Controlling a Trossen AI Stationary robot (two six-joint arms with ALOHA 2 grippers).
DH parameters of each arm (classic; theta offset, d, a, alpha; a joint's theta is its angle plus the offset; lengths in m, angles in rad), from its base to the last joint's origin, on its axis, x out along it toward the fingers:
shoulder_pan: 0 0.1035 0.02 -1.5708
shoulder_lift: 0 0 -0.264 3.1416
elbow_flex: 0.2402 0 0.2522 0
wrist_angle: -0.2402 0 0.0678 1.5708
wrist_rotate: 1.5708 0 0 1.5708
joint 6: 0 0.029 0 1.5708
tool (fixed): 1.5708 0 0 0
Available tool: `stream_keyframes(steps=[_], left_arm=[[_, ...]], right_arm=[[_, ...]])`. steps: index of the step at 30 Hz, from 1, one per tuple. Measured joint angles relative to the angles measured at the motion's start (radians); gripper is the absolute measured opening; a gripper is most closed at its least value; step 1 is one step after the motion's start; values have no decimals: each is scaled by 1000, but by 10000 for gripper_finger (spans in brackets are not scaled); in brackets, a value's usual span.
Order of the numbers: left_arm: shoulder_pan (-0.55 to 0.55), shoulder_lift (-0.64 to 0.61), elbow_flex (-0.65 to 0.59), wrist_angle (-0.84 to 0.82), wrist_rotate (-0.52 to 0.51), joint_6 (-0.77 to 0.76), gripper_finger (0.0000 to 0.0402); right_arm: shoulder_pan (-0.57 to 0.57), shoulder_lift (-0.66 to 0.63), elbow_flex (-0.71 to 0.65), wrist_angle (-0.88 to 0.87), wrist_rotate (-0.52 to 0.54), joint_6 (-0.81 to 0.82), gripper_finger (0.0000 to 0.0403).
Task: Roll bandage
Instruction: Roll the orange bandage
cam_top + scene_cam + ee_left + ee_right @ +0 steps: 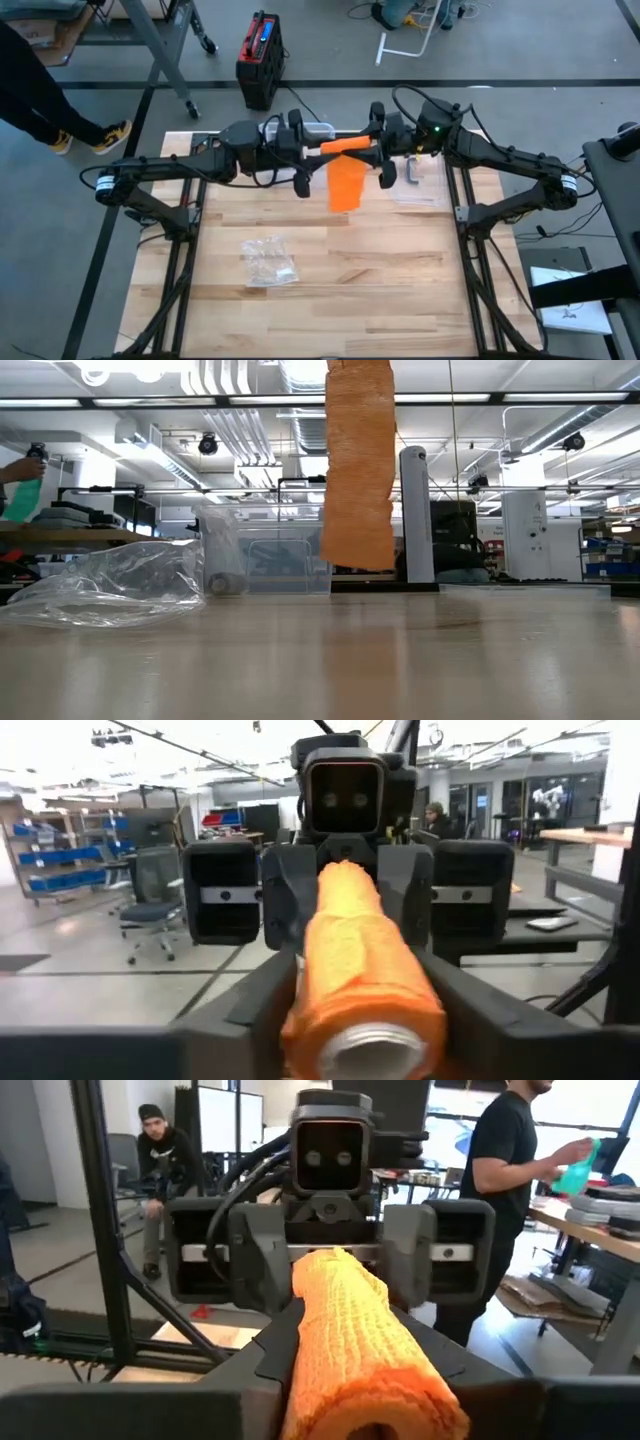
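An orange bandage roll is held level, high above the wooden table, between my two grippers, which face each other. My left gripper is shut on the roll's left end and my right gripper on its right end. The unrolled tail hangs straight down from the roll. In the low view the tail's lower end is clear of the table. A white core shows in the roll's left end. My left gripper pinches the left end of the roll between its two fingers, coming in level from the table's left and pointing along the roll. The roll is lifted clear and lies level. My right gripper pinches the right end of the roll between its two fingers, level from the table's right and along the roll. The tail hangs slack below the roll.
A crumpled clear plastic bag lies on the table nearer the front, left of centre. A clear plastic lid with a grey small item lies under the right arm. People stand and sit in the room beyond the table.
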Motion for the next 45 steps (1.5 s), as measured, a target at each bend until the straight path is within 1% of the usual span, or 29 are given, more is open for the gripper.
stream_keyframes(steps=[5,7,8,14,18,22,25,32,34,37,42,45], left_arm=[[0,0,0,-10,-18,100,75],[0,0,0,-18,-18,142,43],[-1,0,0,-18,-17,162,34],[-2,0,0,-19,-14,310,36],[-13,0,0,-19,-17,454,54],[-23,0,0,-19,-26,546,46],[-28,-1,0,-18,-27,583,39],[-29,-4,0,-14,-27,654,47],[-30,-6,0,-13,-24,664,48],[-30,-6,0,-13,8,677,48],[-30,-6,0,-30,10,769,49],[-30,-6,0,-35,6,787,49]], right_arm=[[-1,0,0,-10,-1,124,116],[-1,-1,0,-20,-12,171,126],[-1,-1,0,-21,-26,199,133],[-2,-6,0,-11,-49,426,182],[-1,-6,0,13,-51,569,212],[-1,-6,0,27,-52,631,234],[0,-7,0,26,-54,653,245],[0,3,0,18,-50,638,250],[0,4,0,17,-49,631,247],[0,4,0,18,-46,631,241],[0,4,0,17,-42,631,232],[0,5,0,15,-41,627,225]])
